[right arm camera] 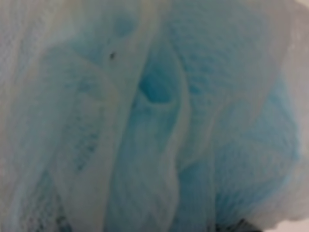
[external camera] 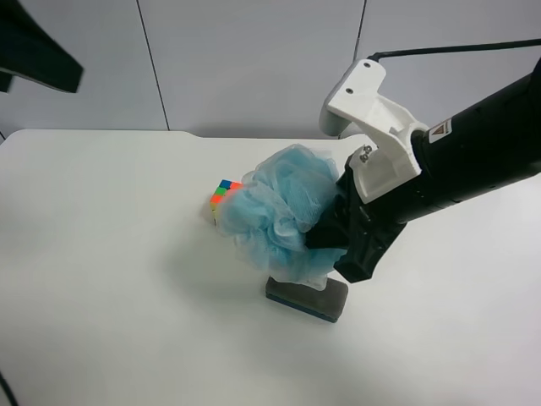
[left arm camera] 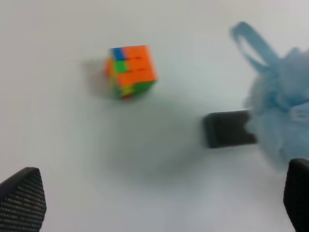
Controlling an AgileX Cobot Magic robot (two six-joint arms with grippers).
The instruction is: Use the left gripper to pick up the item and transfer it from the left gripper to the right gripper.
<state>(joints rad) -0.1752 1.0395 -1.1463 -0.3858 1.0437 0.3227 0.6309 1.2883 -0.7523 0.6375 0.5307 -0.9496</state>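
A light blue mesh bath loofah [external camera: 283, 216] hangs above the white table [external camera: 110, 279], held by the black arm at the exterior high view's right. The right wrist view is filled with the blurred loofah mesh [right arm camera: 154, 116], so this is my right gripper [external camera: 328, 233]; it is shut on the loofah, its fingers buried in the mesh. In the left wrist view my left gripper [left arm camera: 161, 166] is open and empty, its fingertips [left arm camera: 24, 195] at the frame's lower corners, well apart from the loofah [left arm camera: 282, 111] and its ribbon loop. The left arm [external camera: 38, 55] shows only at the exterior view's top left corner.
A multicoloured puzzle cube [external camera: 223, 196] stands on the table just behind the loofah; it also shows in the left wrist view [left arm camera: 131, 71]. A dark rectangular sponge block [external camera: 307, 298] lies on the table under the loofah, also seen in the left wrist view [left arm camera: 227, 129].
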